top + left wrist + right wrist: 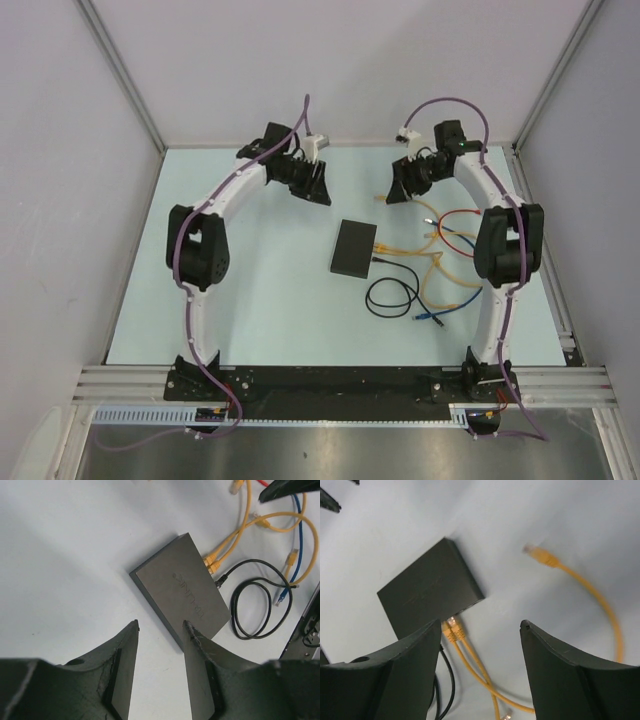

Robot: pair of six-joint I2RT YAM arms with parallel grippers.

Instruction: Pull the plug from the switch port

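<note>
Switch (353,248) lies mid-table between the arms, two yellow plugs (210,563) seated in its edge.
Left gripper (161,627) and right gripper (480,627) hang released, empty; only the left wrist view shows the lid lettering (187,594), with a black cable (234,612) coiled beside.

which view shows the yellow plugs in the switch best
Left wrist: both yellow plugs sit clear and unobstructed at the edge of the switch. Right wrist shows them too, blurrier, crowded by the right gripper. Top external shows only tiny yellow specks there.

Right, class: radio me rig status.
Left pincer open, empty. Right pincer open, empty. Flat matte-black switch box: two yellow plugs seated. Black cable coil alongside.
</note>
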